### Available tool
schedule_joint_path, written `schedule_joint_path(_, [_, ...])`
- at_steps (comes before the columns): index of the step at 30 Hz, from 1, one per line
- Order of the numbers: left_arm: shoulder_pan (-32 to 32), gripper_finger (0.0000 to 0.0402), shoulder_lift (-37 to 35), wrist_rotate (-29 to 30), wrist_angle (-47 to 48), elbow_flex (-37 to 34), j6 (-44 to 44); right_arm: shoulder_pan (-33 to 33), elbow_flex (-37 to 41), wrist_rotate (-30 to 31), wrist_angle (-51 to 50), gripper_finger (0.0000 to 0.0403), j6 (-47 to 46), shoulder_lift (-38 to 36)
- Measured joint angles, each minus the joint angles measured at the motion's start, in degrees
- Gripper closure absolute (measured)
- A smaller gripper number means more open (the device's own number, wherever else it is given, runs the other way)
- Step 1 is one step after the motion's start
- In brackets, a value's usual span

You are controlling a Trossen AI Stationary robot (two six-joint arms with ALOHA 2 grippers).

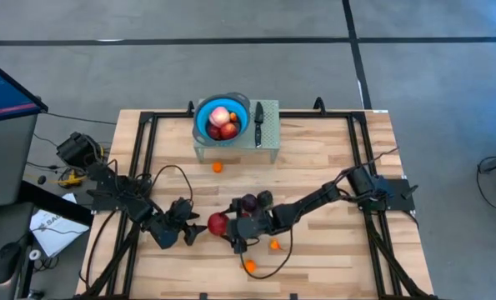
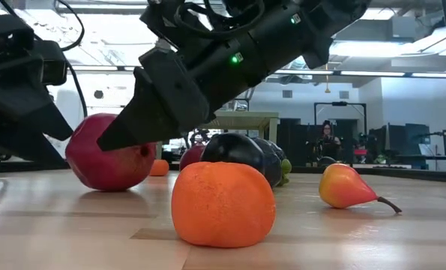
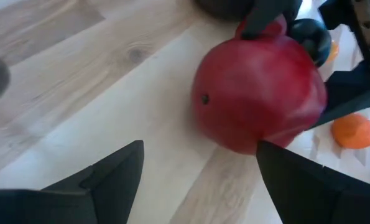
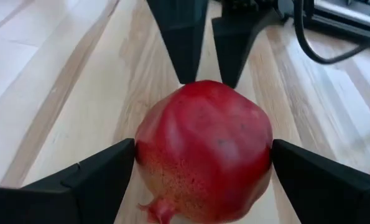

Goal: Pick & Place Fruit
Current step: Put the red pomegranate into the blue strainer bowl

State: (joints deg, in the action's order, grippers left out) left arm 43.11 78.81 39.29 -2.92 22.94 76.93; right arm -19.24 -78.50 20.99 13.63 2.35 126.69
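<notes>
A big red fruit (image 1: 217,222) rests on the wooden table near its middle. My right gripper (image 4: 203,152) is open, coming from the table's right, one finger on each side of this fruit (image 4: 203,149). My left gripper (image 3: 200,149) is open just left of the fruit (image 3: 259,93), its fingers pointing at it. Dark purple fruits (image 1: 252,202) lie right behind the red one. Small orange fruits (image 1: 249,266) lie near the front. A blue bowl (image 1: 204,125) at the back holds red and pale pink fruit. My right gripper has its two fingertips (image 4: 119,165) level with the red fruit's back and front sides (image 4: 153,149), slanting down from the table's right. The fruit sits on the table. Whether the fingers touch it I cannot tell.
The bowl stands on a grey-green stand (image 1: 268,142) next to a black-handled knife (image 1: 258,123). One orange fruit (image 1: 217,167) lies in front of the stand, another (image 1: 274,245) beside my right arm. A small pear-shaped fruit (image 2: 346,187) lies near the front. Cables trail across the table's left.
</notes>
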Motion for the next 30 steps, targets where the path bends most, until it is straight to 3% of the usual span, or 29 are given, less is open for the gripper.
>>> schedule_joint_path(16, [0.0,0.0096,0.0,0.2,-1.6,0.0,0.0,3.4,0.4,-5.1,-0.8,0.0004,-4.1,0.6])
schedule_joint_path(30, [0.0,0.0096,3.0,0.8,-3.7,0.0,-0.2,4.0,0.2,-4.7,3.5,0.003,-5.1,0.4])
